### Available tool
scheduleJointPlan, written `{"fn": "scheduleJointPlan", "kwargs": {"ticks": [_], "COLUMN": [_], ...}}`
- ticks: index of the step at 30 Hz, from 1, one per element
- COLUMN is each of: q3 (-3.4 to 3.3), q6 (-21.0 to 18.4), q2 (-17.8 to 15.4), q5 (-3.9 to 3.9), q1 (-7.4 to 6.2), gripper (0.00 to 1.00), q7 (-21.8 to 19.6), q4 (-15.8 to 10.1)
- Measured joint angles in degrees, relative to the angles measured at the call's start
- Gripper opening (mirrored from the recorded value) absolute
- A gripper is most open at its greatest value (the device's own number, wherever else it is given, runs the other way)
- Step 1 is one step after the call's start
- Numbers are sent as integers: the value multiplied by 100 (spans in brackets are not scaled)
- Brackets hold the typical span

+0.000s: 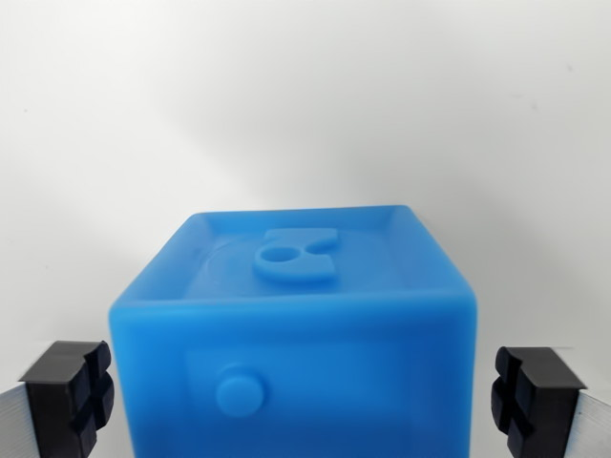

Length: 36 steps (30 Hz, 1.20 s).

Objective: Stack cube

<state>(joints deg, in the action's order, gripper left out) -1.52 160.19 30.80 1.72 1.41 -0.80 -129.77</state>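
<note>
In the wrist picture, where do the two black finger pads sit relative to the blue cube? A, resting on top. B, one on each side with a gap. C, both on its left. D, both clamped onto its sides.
B: the blue cube sits between the black pads, with white surface visible on both sides, so the gripper is open.

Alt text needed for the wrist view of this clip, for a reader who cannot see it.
A blue cube sits between the open gripper, whose black fingertips stand clear of its sides at the wrist view's left and right. The cube's top has a raised rim and an embossed shape with a round hole; its near face has a round stud. Behind it is a plain white surface.
</note>
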Motion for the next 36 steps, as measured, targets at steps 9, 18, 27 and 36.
{"fn": "scheduleJointPlan", "kwargs": {"ticks": [9,18,27,36], "q3": [10,10,11,11], "q6": [55,56,56,56], "q2": [79,79,79,79], "q5": [0,0,0,0], "q1": [7,8,8,8], "gripper": [0,0,0,0], "q7": [0,0,0,0], "q4": [28,30,31,32]}}
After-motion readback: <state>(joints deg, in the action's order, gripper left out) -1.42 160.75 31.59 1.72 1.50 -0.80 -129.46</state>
